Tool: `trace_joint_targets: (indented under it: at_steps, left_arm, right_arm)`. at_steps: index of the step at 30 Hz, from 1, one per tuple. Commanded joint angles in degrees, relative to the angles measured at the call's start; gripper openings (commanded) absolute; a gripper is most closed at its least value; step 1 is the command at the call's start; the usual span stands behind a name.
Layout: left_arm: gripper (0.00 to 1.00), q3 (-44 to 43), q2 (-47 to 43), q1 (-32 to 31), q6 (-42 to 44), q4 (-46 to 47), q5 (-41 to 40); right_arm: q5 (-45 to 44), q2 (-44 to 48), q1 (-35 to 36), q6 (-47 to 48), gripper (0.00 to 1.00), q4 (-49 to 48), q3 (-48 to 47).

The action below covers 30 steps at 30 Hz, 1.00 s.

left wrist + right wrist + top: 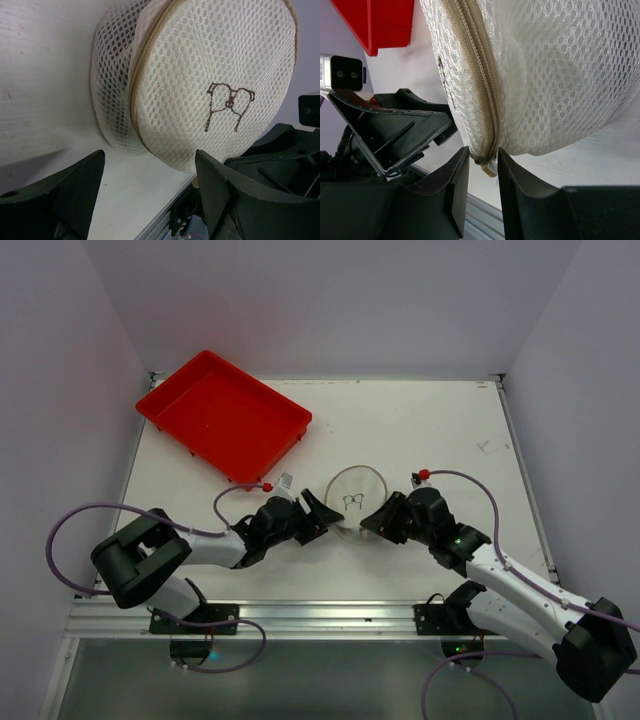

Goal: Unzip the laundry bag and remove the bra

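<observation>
Reaching in from the left base, forearm low, with the left gripper (318, 515) pointing right and its fingers (65, 185) spread wide apart. Reaching in from the right base, with the right gripper (375, 521) pointing left, fingers nearly together, pinching the zip seam of the laundry bag (350, 488).

White rectangular tabletop (440, 430), viewed from above. Far left corner: red rectangular plastic tray (225, 415), set askew to the table edges. Near middle: white round mesh laundry bag (356, 502) lying flat, its circular face with the small dark bra drawing upward and a beige zipper (150, 45) around the rim. Tray and bag lie well apart. Far right: small dark marks (483, 447) on the bare surface.
</observation>
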<state>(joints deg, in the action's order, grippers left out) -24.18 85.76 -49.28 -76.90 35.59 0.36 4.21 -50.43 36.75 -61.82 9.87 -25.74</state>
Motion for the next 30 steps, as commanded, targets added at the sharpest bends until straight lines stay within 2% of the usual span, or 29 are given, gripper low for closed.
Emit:
trace_joint_targets:
  at_steps: [1, 4, 8, 14, 17, 19, 20, 24, 30]
  left_arm:
    - [0.77, 1.0, -3.0, -0.2, -1.3, 0.6, -2.0]
    - [0.78, -0.2, -2.6, -0.2, -0.2, 0.0, -2.2]
    - [0.76, -3.2, 0.7, -0.2, 0.4, 4.0, -0.6]
    - [0.67, -3.6, 6.5, -1.5, -3.3, 11.5, 1.1]
    - [0.56, -2.7, 8.1, -1.6, -4.5, 15.2, 0.9]
    - [0.40, -2.1, 7.3, -1.7, -4.7, 16.3, 0.2]
    - [0.25, -1.4, 6.7, -1.8, -4.7, 16.3, 0.0]
    - [0.02, -0.1, 0.8, -2.1, -4.3, 13.7, -2.4]
    - [0.00, -0.9, -8.9, -2.9, -3.3, -0.2, -7.7]
  right_arm:
    - [-1.5, 1.0, 0.2, 0.7, 0.32, 0.6, -1.3]
    - [-2.0, 1.1, 0.2, 1.1, 0.32, 0.9, -1.5]
    - [-2.7, 1.7, 0.2, 1.8, 0.36, 2.4, -1.9]
    - [-5.7, 4.3, 0.2, 3.9, 0.48, 6.5, -3.2]
    - [-7.6, 5.8, 0.2, 6.4, 0.53, 8.7, -4.1]
    - [-7.6, 7.1, 0.2, 8.6, 0.54, 9.9, -4.6]
    - [-7.5, 7.7, 0.2, 9.5, 0.54, 10.1, -4.7]
    - [-6.3, 10.7, 0.3, 13.3, 0.53, 10.1, -4.2]
    - [-4.6, 9.9, 2.7, 16.9, 0.48, 5.8, -2.4]
